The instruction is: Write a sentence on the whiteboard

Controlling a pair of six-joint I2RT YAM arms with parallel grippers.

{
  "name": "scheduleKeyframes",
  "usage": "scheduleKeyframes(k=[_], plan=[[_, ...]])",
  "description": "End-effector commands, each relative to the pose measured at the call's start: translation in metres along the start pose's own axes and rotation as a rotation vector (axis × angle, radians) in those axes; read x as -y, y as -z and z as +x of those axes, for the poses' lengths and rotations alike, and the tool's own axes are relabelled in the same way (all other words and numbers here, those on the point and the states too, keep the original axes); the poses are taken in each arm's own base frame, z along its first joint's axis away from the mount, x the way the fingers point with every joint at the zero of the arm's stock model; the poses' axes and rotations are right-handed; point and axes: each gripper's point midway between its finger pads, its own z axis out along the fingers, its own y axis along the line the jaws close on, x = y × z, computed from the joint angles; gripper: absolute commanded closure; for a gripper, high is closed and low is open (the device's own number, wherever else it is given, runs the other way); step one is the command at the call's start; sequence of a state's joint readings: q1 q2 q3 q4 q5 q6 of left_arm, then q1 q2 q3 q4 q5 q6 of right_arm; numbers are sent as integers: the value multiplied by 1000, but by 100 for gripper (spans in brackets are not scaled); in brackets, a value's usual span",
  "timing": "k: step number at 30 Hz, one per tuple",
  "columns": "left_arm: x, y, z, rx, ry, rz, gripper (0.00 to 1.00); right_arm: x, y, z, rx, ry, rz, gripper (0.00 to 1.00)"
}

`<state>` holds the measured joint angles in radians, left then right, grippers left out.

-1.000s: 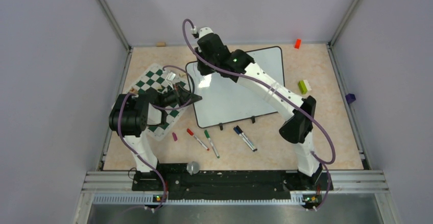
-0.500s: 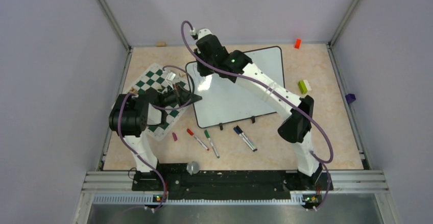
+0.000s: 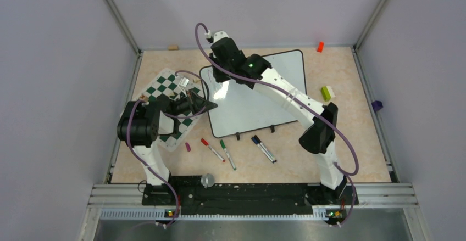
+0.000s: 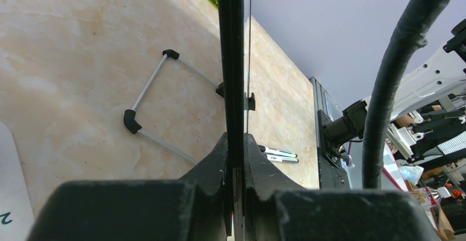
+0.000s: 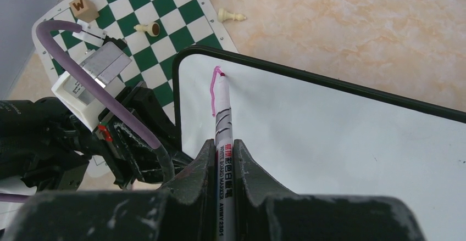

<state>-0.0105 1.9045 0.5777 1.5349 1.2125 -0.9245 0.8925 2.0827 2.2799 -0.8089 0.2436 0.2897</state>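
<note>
Nearest the bases, loose markers (image 3: 227, 154) lay on the table just in front of the whiteboard (image 3: 244, 109). The left arm was folded tight, elbow bunched at the left, forearm running right over the chess mat (image 3: 165, 87). Its left gripper (image 4: 235, 142) was pinched on the whiteboard's left edge. The right arm rose from its base, bent at the elbow and stretched diagonally away across the board to the far left corner. There the right gripper (image 5: 223, 147) clamped a white marker (image 5: 222, 109), tip touching the board. The sentence (image 5: 213, 90) was only a curved pink stroke just inside that corner.
</note>
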Motion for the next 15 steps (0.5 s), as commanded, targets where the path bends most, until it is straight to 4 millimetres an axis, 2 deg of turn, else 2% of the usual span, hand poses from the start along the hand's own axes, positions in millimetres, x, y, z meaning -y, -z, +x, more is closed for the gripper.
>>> scheduleKeyframes(k=[1,15], plan=[[19,1,-1,-29,-150,69,100,24,5,-7,18,-16,84,100],[19,1,-1,-29,-149,68,100,36,13,4,-5,-26,110,100]])
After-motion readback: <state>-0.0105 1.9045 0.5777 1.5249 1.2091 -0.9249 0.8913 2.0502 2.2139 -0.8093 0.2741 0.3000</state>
